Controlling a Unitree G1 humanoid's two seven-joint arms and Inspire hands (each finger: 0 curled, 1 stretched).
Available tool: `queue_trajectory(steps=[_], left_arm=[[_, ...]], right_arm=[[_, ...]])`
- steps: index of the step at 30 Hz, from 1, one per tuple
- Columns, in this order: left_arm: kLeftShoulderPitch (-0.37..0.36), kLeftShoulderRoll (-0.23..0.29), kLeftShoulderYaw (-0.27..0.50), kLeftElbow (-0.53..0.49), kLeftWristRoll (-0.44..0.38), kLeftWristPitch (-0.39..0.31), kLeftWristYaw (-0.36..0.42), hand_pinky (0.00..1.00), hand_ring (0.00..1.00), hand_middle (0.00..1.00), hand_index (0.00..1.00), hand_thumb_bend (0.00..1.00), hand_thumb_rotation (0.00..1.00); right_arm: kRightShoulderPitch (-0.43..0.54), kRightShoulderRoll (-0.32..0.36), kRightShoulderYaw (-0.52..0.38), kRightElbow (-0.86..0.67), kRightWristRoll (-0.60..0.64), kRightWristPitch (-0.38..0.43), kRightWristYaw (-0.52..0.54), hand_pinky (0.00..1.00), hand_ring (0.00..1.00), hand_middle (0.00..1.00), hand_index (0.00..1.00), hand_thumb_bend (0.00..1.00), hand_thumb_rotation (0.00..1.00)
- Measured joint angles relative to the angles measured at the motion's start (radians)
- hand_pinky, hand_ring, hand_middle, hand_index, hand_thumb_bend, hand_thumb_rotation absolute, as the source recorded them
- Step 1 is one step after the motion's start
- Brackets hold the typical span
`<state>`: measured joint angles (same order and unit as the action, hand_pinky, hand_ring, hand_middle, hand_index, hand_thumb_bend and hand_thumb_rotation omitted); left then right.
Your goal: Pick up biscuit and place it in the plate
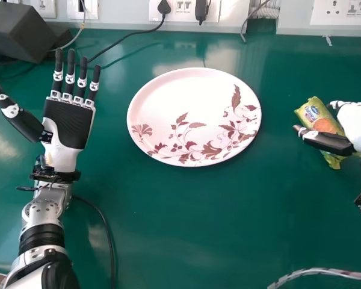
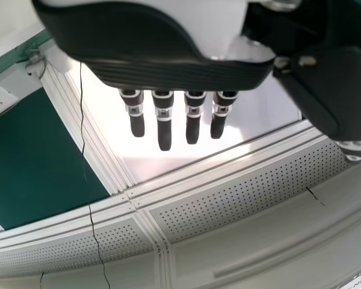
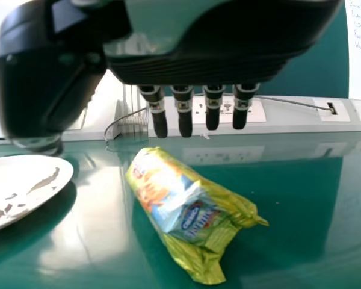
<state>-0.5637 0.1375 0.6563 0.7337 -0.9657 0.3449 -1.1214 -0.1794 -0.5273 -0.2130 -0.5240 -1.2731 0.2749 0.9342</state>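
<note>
The biscuit, in its yellow-green packet, lies on the green table, to the right of the plate and apart from it. The right hand is just at the biscuit, and in the head view its thumb passes in front of the packet. Its fingers are straight and a little spread, and they pinch nothing; whether the hand touches the packet, I cannot tell. The left hand is to the left of the plate, palm towards me, with fingers straight and spread.
</note>
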Motion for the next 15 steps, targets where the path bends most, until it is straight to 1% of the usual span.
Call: queue_trajectory(steps=[5, 7, 10, 12, 15], left_arm=[[0.004, -0.005, 0.0, -0.011, 0.0, 0.008, 0.0, 0.92, 0.92, 0.99, 1.0, 1.0, 0.79], [0.008, -0.009, 0.0, -0.02, -0.001, 0.008, 0.001, 0.92, 0.92, 0.99, 1.0, 1.0, 0.79], [0.01, -0.011, 0.001, -0.024, -0.007, 0.012, 0.002, 0.92, 0.92, 1.0, 1.0, 1.0, 0.77], [0.01, -0.011, 0.001, -0.025, -0.02, 0.018, 0.004, 0.91, 0.92, 1.0, 1.0, 1.0, 0.78], [0.012, -0.011, 0.0, -0.028, -0.03, 0.027, 0.004, 0.9, 0.93, 1.0, 1.0, 1.0, 0.77]], right_arm=[[0.002, -0.023, 0.014, 0.018, 0.011, 0.007, -0.016, 0.97, 1.0, 1.0, 0.96, 0.66, 0.51], [0.002, -0.026, 0.022, 0.03, 0.012, 0.016, -0.019, 0.96, 1.0, 1.0, 0.95, 0.64, 0.48], [0.002, -0.028, 0.026, 0.032, 0.018, 0.024, -0.027, 0.96, 1.0, 1.0, 0.98, 0.63, 0.44], [0.002, -0.03, 0.028, 0.035, 0.025, 0.035, -0.03, 0.95, 1.0, 1.0, 0.97, 0.64, 0.43], [0.002, -0.037, 0.032, 0.036, 0.039, 0.039, -0.03, 0.96, 1.0, 1.0, 0.97, 0.65, 0.46]])
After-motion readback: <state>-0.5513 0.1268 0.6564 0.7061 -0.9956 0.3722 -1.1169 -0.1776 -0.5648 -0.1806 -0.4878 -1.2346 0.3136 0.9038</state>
